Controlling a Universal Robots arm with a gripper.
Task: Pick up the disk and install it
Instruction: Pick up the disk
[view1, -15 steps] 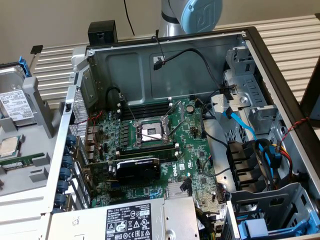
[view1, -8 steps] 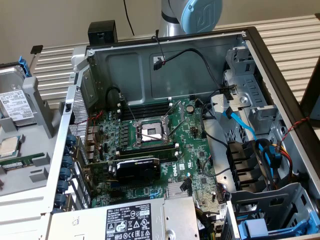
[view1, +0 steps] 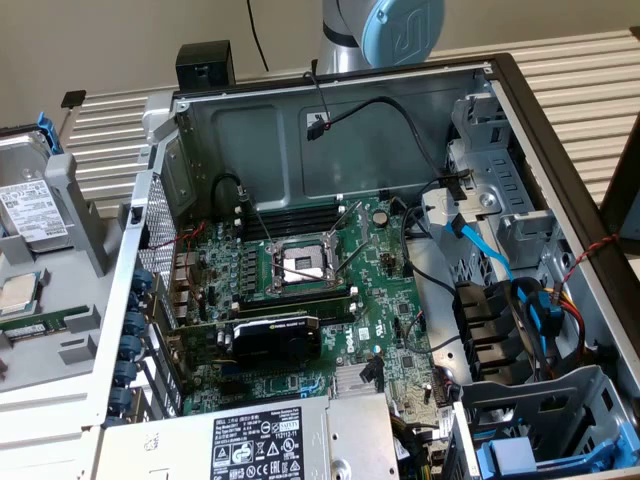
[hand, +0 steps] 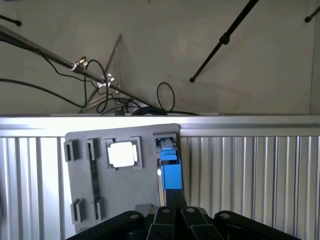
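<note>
The disk (view1: 30, 205) stands on edge in a grey holder (view1: 75, 200) at the exterior view's left, outside the computer case; its white label faces the camera and its blue carrier (view1: 45, 135) sticks up behind. In the wrist view the disk's blue carrier (hand: 171, 170) is seen edge-on in a slot of the grey holder plate (hand: 125, 187). My gripper (hand: 174, 194) is shut, its dark fingers pressed together and pointing at the carrier's near end. Nothing is held between them.
The open computer case (view1: 330, 100) shows a motherboard (view1: 300, 270), a graphics card (view1: 275, 335), a power supply box (view1: 250, 445), loose cables and drive bays (view1: 490, 330) at the exterior view's right. A square CPU chip (view1: 18, 292) (hand: 122, 154) lies in the holder.
</note>
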